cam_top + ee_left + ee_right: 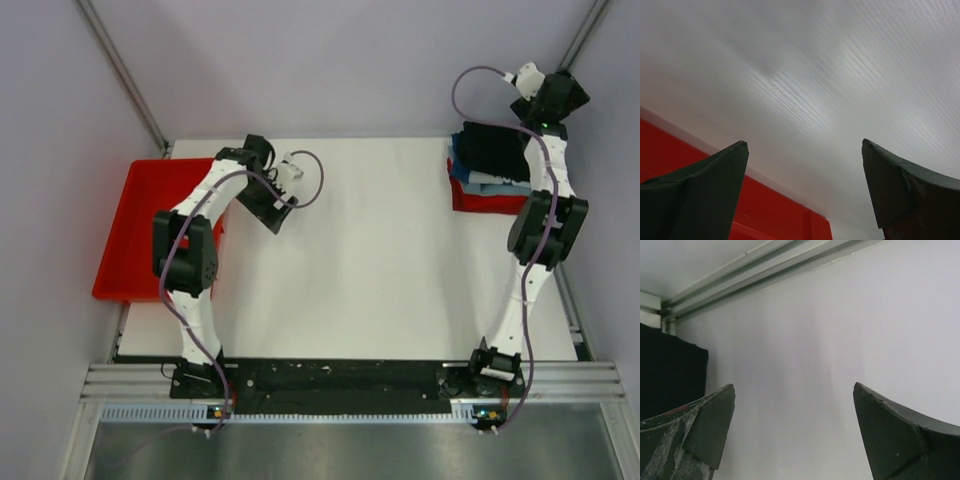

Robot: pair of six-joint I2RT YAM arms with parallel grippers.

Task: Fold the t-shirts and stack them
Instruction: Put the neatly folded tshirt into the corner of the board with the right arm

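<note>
The 3 t-shirts (490,172) lie folded and stacked, black on top, at the far right of the table (370,260), so the task looks done; right pincer (794,386) and left pincer (804,141) gape wide, empty, needing only to retreat.

Open table (380,270) between red tray (135,230) and shirt stack (488,165).

We see only edges of the blue t-shirt (466,176) and red t-shirt (485,205) under the black t-shirt (492,150); the right arm (546,228) hides their right side.
</note>
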